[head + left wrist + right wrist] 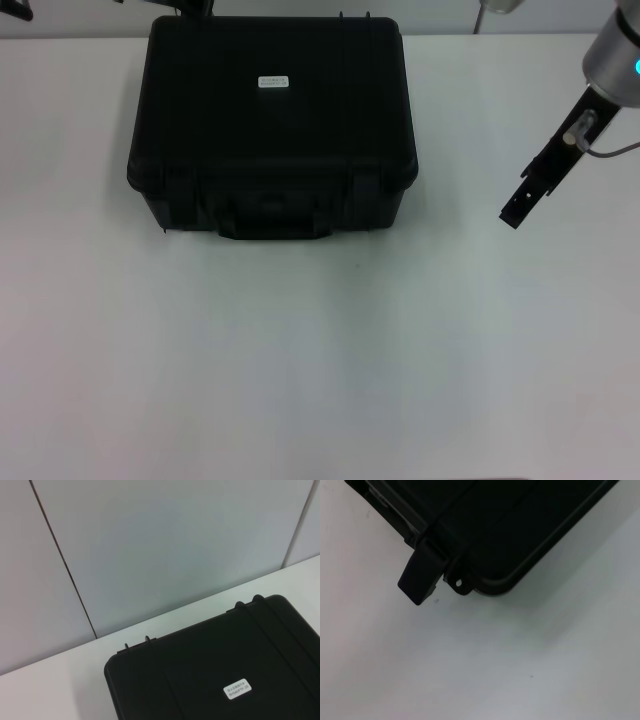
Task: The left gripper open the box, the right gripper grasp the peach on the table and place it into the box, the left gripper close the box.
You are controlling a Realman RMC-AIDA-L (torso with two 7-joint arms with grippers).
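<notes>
Toward the far edge of the white tabletop (330,370), left of centre, sits the box (272,120), lid down flat, white label (273,81) on top, handle (272,222) and latches facing the near edge. Box is shut; the peach is not visible in any view, so either it is inside already or outside the frames, cannot tell which. Judging by that, the step in hand is either the first opening or the finish after closing.

Right pincer (521,205) hangs above the right side of the tabletop, well apart from the box, pointing down toward the near edge; fingers look pressed together, holding nothing. Its wrist view shows one front latch (422,575) and the box corner. Left pincer itself does not show; its wrist view looks down on the box lid toward the far edge, hinges visible.

If opening: left pincer should come around to the front latches, release both before lifting, then raise the lid at the front lip, straight up, so the box does not slide. Keep the right pincer clear.
</notes>
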